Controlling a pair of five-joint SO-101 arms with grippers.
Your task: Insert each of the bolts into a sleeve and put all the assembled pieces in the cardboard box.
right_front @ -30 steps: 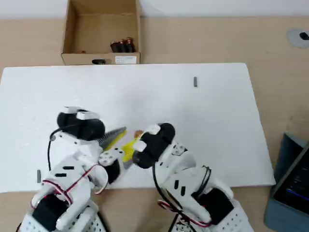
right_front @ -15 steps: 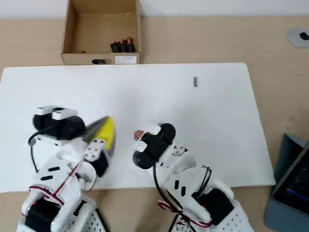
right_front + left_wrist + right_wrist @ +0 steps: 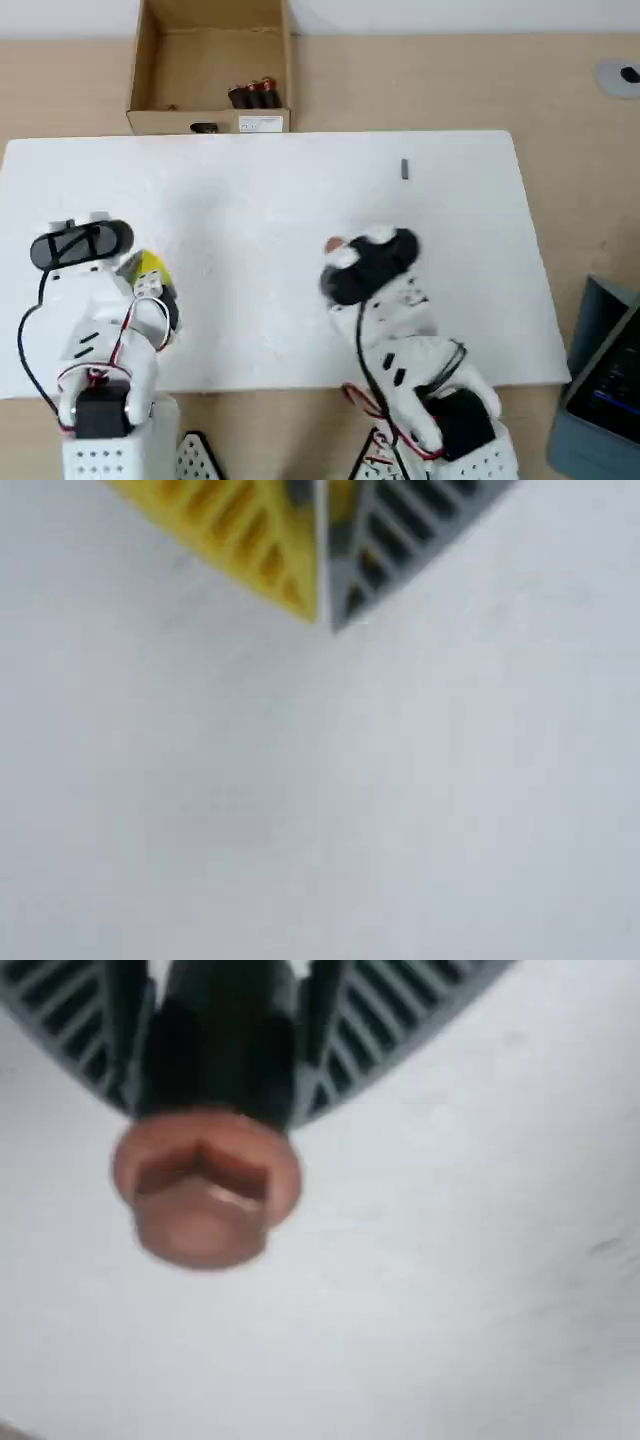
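Left gripper (image 3: 325, 615) closed and empty; right gripper (image 3: 215, 1105) clamped on a dark sleeve (image 3: 220, 1040).
Over the white sheet (image 3: 250, 200), the left gripper's yellow and grey tips meet on nothing. Beyond it, the cardboard box (image 3: 137, 70) holds a few assembled pieces (image 3: 252, 94). A copper bolt head (image 3: 205, 1195) sticks out of the dark sleeve in the right gripper. Farther right lies a small grey piece (image 3: 404, 169), possibly a loose sleeve.

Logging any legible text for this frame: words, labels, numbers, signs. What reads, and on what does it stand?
White label on the cardboard box front wall: print there, too small to read.
Dark sticker beside it: unreadable.
Grey device at the table's edge: faint screen marks, too blurred to read.
Bolt head: no marking seen.
Nothing here can be quoted.
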